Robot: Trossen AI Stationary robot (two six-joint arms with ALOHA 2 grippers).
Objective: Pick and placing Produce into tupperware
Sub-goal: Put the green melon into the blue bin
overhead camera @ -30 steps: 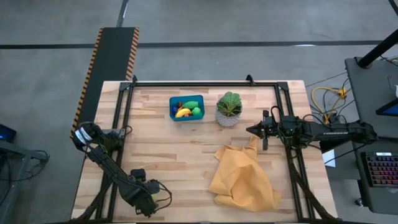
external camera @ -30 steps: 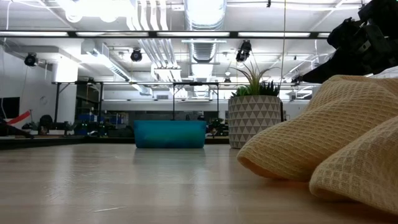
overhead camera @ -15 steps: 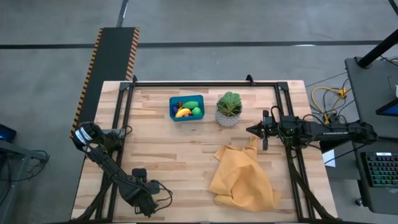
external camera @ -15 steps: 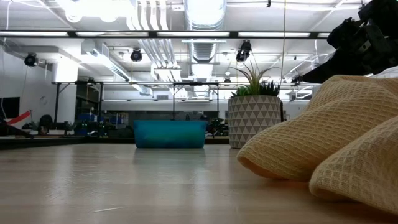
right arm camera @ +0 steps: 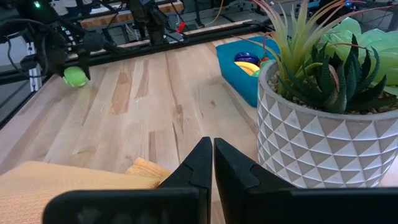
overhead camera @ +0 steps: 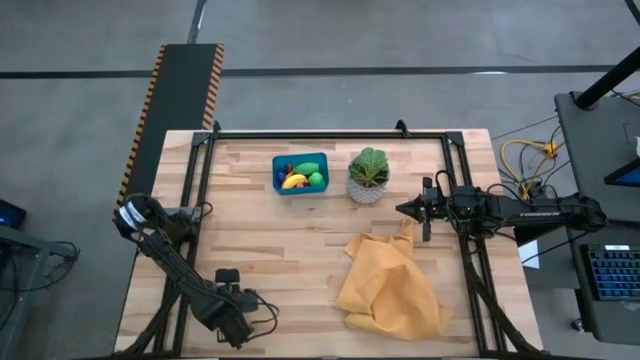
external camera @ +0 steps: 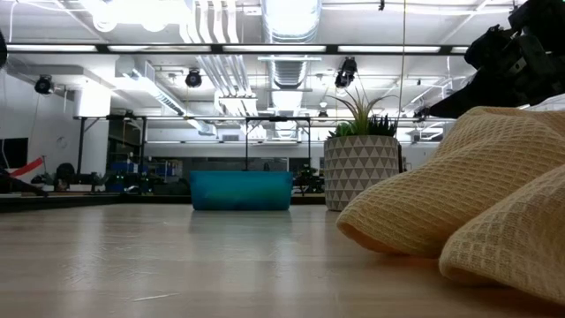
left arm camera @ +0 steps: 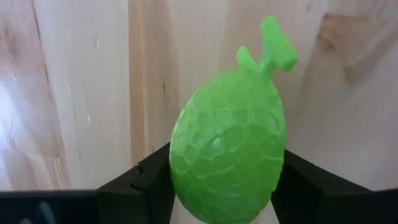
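left gripper (left arm camera: 227,186), shifted slightly at table's near-left edge, fingers closing around green bumpy fruit (left arm camera: 229,162); right gripper (right arm camera: 208,163) shut, empty.

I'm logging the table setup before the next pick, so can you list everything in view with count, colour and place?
Tupperware: one, teal-blue, far side of the table, left of the plant pot.
Produce in the tupperware: a yellow banana, a green piece, small dark and red bits; exact count unclear.
Green textured fruit: one, bright green with a stem, between the left gripper's fingers at the table's near left corner.
Potted plant: one, green leaves in a white patterned pot, right of the tupperware.
Cloth: one, mustard yellow, crumpled, near right part of the table.
Table: one, light wood.
Left gripper: dark, near left corner, around the green fruit.
Right gripper: dark, shut, empty, beside the plant pot.
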